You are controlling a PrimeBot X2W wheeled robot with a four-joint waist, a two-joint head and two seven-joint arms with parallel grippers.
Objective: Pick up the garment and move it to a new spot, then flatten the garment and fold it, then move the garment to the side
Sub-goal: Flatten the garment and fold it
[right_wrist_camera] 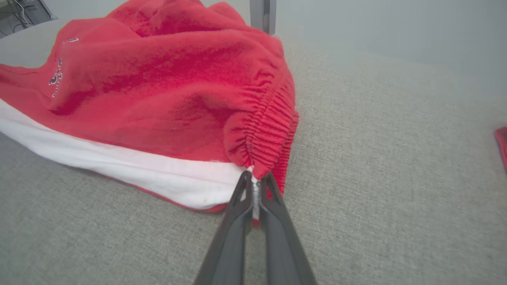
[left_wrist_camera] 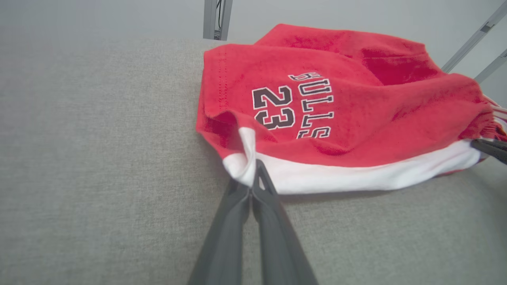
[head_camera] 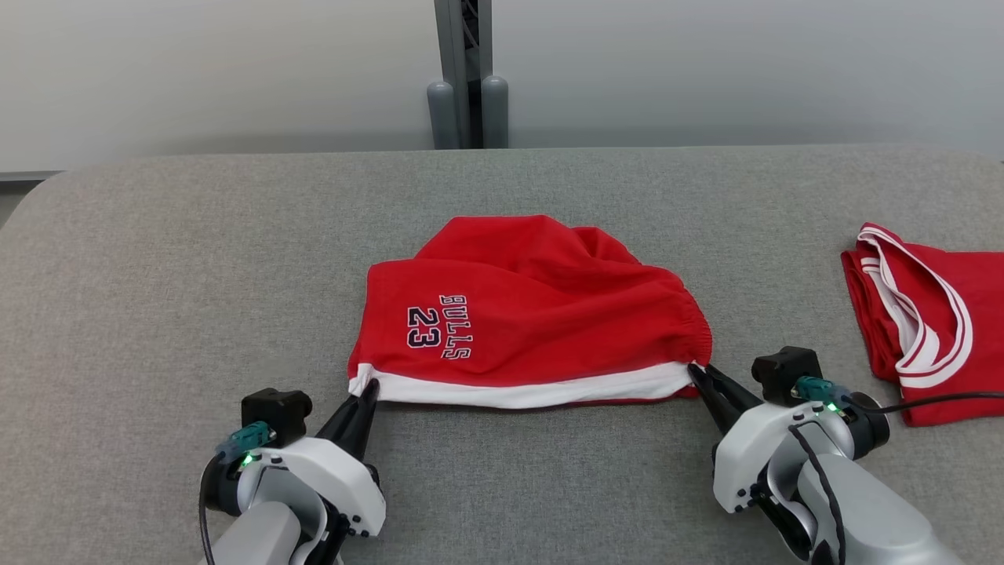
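both grippers pinching the red bulls 23 shorts with white trim (head_camera: pixel 533 314) on the grey fabric table (head_camera: pixel 157 259): left gripper (head_camera: pixel 367 390) clamped on one near corner, right gripper (head_camera: pixel 698 373) on the other.

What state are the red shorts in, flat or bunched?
Bunched: the red shorts hump up in creases, with the left gripper and right gripper each shut on one end of the white band.
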